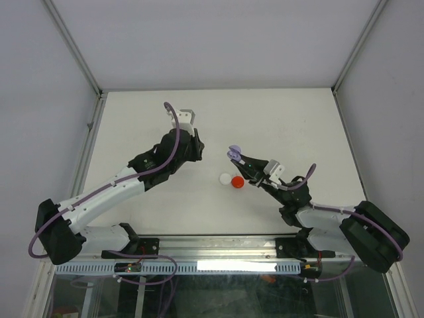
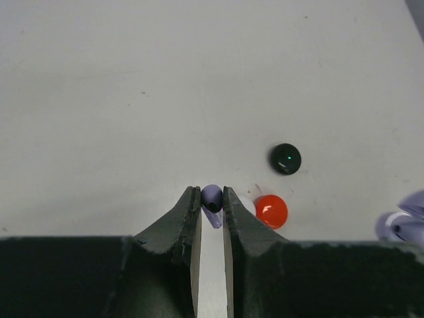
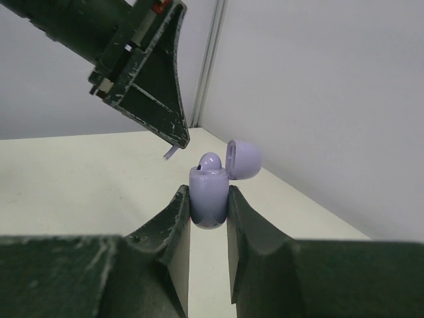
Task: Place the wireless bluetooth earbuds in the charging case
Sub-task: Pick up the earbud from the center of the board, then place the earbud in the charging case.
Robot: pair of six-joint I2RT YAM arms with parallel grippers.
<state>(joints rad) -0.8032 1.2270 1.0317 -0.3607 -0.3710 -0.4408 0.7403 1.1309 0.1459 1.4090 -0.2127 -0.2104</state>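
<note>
My left gripper (image 2: 212, 192) is shut on a purple earbud (image 2: 212, 199), bud end at the fingertips, held above the table. My right gripper (image 3: 209, 192) is shut on the purple charging case (image 3: 210, 189), held upright in the air with its lid (image 3: 243, 159) open; one purple earbud (image 3: 211, 161) sits in it. In the top view the left gripper (image 1: 197, 151) is a little left of the case (image 1: 233, 154) in the right gripper (image 1: 238, 160). In the right wrist view the held earbud's stem (image 3: 170, 153) pokes out below the left fingers (image 3: 159, 86), just up-left of the case.
A red round case (image 1: 238, 183) and a white round case (image 1: 226, 178) lie touching on the table between the grippers. A black round case (image 2: 285, 158) lies near them. Metal frame posts and grey walls bound the table.
</note>
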